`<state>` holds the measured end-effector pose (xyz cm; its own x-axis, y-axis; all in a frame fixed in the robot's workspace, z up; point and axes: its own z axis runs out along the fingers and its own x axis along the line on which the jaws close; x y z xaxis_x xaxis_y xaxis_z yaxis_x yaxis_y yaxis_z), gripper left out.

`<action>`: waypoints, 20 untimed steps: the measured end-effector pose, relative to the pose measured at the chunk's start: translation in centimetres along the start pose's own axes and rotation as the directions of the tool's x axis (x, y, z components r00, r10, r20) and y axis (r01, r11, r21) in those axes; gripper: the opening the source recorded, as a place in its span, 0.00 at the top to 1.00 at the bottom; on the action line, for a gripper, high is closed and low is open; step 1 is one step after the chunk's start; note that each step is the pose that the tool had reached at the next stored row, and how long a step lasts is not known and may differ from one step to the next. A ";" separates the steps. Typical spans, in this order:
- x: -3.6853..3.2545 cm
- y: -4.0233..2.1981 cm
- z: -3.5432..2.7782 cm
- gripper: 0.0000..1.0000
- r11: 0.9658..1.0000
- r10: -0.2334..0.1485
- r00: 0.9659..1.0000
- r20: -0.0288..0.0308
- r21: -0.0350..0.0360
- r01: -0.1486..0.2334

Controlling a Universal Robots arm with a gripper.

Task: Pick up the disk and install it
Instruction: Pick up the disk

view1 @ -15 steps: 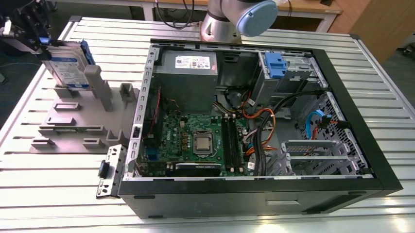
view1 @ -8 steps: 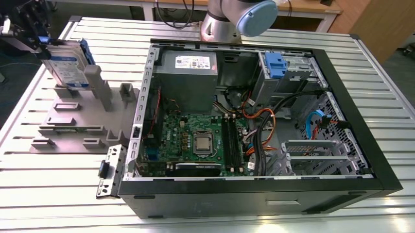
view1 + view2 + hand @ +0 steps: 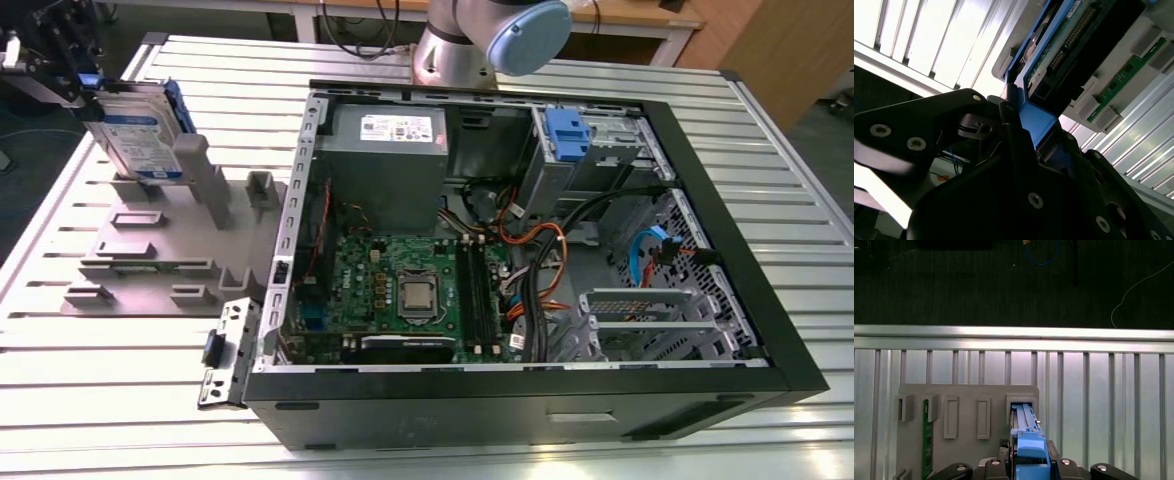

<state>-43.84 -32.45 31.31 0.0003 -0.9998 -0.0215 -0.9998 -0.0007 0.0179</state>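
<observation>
Exterior view: the disk (image 3: 140, 135) stands on end in a slot of the grey holder (image 3: 147, 250). The holder lies on the slatted desk (image 3: 107, 420) toward the exterior view's left, well apart from the bays of the open computer case (image 3: 507, 405). The disk's long axis runs upright and its labelled face is turned toward the camera. The jaws sit at its upper left corner, and the disk reaches off to the right of them, out of line with the arm's wrist.

In the first wrist view the camera looks down from above. The disk (image 3: 1024, 420) appears edge-on as a narrow blue-railed strip, with its far end inside the holder's (image 3: 966, 392) slot. A green circuit board (image 3: 926, 435) sits in another slot, well to one side.

The blue end tab (image 3: 1030, 450) runs up between the jaws. In the second wrist view the same tab (image 3: 1036, 122) is pinched between the black fingers (image 3: 1016, 145), with the disk's (image 3: 1059, 50) underside stretching away beyond them. The jaws look clenched on the tab. From this close angle the contact on the far side is partly hidden, so the grip is probable, not certain. I cannot tell whether the lower end rests on the slot floor or has just cleared it.

Inside the case, a separate blue caddy (image 3: 567, 135) sits in the bay area at the far corner, toward the exterior view's right.
</observation>
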 end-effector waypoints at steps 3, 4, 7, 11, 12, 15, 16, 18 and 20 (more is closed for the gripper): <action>-0.01 0.01 -0.27 0.64 1.000 0.000 1.000 0.000 0.000 0.000; -0.01 0.00 -0.28 0.64 1.000 0.000 1.000 0.000 0.000 0.000; -0.01 0.01 -0.38 0.64 1.000 0.000 1.000 0.000 0.000 0.000; -0.01 0.01 -0.58 0.64 1.000 0.000 1.000 0.000 0.000 0.000; -0.01 0.01 -0.65 0.64 1.000 0.000 1.000 0.000 0.000 0.000; -0.02 0.01 -0.83 0.64 1.000 0.000 1.000 0.000 0.000 0.000; -0.02 0.01 -0.90 0.64 1.000 0.000 1.000 0.000 0.000 0.000; -0.02 0.02 -0.99 0.64 1.000 0.000 1.000 0.000 0.000 0.000; -0.02 0.02 -1.05 0.64 1.000 0.000 1.000 0.000 0.000 0.000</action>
<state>-43.84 -32.45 32.36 0.0002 -0.9998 -0.0216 -0.9998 -0.0006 0.0178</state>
